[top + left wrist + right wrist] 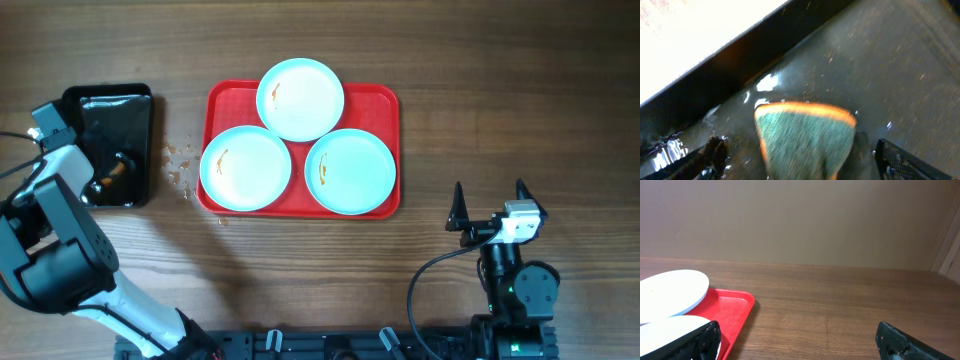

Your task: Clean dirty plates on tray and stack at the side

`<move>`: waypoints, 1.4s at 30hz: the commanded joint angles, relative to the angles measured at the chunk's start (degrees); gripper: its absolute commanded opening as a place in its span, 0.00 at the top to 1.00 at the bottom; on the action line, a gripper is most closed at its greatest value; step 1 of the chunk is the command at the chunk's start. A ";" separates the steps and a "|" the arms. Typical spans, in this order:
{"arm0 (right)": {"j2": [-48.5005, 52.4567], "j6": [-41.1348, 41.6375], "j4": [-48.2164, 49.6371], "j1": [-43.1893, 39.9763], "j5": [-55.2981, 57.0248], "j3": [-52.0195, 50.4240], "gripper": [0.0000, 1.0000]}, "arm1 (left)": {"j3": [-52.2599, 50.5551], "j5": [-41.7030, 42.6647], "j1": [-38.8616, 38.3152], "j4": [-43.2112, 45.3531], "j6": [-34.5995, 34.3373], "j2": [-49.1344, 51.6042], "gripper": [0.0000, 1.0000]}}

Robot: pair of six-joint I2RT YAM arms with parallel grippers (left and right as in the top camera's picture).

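Three pale mint plates lie on the red tray: one at the back, one front left, one front right. Each carries a small orange-brown smear. My left gripper reaches down into a wet black tray. In the left wrist view its jaws stand wide, and a green sponge with an orange edge lies between them with a gap on both sides. My right gripper rests open near the front right, right of the red tray, with nothing between its fingers.
Small brown spots speckle the wood between the black tray and the red tray. Water glistens on the black tray's floor. Bare wooden table stretches to the right of the red tray.
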 commanded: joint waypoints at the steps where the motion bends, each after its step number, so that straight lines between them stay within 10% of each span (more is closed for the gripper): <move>1: -0.09 -0.52 0.15 -0.28 -1.09 -0.07 0.00 | -0.81 3.17 0.31 -3.58 -0.13 -1.86 0.15; 15: -0.09 -0.52 0.15 -0.28 -1.09 -0.07 0.00 | -0.81 15.30 0.31 -10.91 -0.13 -2.91 0.49; 19: -0.09 -0.52 0.15 -0.28 -1.09 -0.07 0.00 | -0.81 15.28 0.31 -10.99 -0.13 -2.91 0.96; 23: -0.09 -0.52 0.15 -0.28 -1.09 -0.07 0.00 | -0.81 15.08 0.31 -9.97 -0.13 -2.91 0.96; 24: -0.09 -0.52 0.15 -0.28 -1.09 -0.07 0.00 | -0.81 15.08 0.31 -9.68 -0.13 -2.91 0.90; 26: -0.09 -0.52 0.15 -0.28 -1.09 -0.07 0.00 | -0.81 15.08 0.31 -8.92 -0.15 -2.91 0.38; 29: -0.09 -0.52 0.15 -0.28 -1.09 -0.07 0.00 | -0.81 14.86 0.31 -7.50 -0.13 -2.91 0.00; 42: -0.09 -0.52 0.15 -0.28 -1.09 -0.07 0.00 | -0.83 6.25 0.31 -3.45 -2.58 -2.91 0.00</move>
